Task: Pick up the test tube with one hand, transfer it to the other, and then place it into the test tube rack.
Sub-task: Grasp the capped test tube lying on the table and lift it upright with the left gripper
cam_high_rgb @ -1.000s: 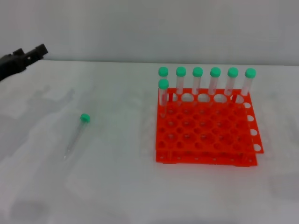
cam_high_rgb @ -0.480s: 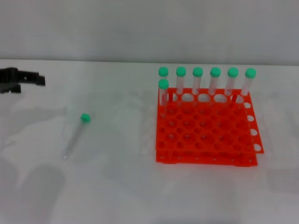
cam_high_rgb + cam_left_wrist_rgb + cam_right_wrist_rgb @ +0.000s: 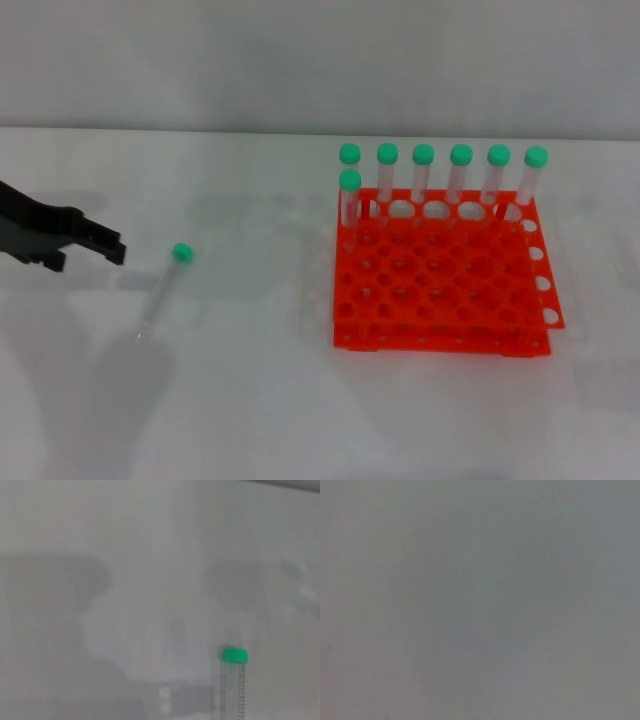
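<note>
**Operator:** Test tube [image 3: 161,290] first: from the head view I count one lying loose on the white bench [image 3: 240,400], green cap toward the far side, tapered tip toward me, well to the left of the test tube rack [image 3: 440,285].

**Second:** And how many in the rack?

**Operator:** Seven tubes standing upright in it [image 3: 423,175], all green-capped: six along the back row and one more in the second row at the left corner. One rack, orange-red, two tiers, a grid of round holes, most of them unfilled.

**Second:** Where are your arms?

**Operator:** My left gripper [image 3: 112,246] is raised above the bench at the left, still short of the loose tube's cap. I count two black fingers, and the jaws stand fully open with nothing between them. My right arm is out of sight in this view.

**Second:** Left wrist view?

**Operator:** One tube [image 3: 233,682] again, clear-walled with fine graduation marks and the green cap, lying on the bench.

**Second:** Right wrist?

**Operator:** Only a plain grey surface; nothing I can count there.
</note>
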`<state>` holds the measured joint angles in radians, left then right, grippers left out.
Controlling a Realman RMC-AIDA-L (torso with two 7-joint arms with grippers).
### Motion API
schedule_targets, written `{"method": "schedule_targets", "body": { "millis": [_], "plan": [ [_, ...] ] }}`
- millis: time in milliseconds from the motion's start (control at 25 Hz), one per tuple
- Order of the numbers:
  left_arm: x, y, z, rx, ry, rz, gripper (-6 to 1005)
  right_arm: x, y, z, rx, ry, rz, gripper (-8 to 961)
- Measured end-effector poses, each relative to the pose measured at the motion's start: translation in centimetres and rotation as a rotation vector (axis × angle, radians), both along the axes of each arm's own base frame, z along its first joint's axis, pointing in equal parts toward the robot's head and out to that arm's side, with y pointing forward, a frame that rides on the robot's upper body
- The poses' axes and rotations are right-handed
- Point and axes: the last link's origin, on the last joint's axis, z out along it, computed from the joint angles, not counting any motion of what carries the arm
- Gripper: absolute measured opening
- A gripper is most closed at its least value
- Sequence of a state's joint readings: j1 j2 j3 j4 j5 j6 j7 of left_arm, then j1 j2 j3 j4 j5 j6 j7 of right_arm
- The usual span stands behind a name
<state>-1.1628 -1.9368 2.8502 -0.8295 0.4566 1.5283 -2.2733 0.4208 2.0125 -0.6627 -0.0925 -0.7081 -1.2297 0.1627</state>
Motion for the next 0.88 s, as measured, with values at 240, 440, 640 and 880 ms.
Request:
{"method": "schedule_targets", "body": {
  "millis": [240,440,640,880],
  "plan": [
    [0.0,0.6,-2.1,-0.048,0.045,0.021,890,0.1,0.1,-0.2,-0.013,-0.002,-0.012,733],
    [0.2,1.1,-3.8,-0.081,0.078,0.026,889,0.3,0.0,-0.4,-0.021,-0.002,-0.019,732],
    [1.0,1.6,-5.2,-0.103,0.096,-0.004,889,0.3,0.2,-0.6,-0.028,0.002,-0.028,732],
    [1.8,1.8,-6.8,-0.145,0.107,-0.027,889,0.3,0.1,-0.6,-0.027,0.007,-0.032,733]
  ]
}}
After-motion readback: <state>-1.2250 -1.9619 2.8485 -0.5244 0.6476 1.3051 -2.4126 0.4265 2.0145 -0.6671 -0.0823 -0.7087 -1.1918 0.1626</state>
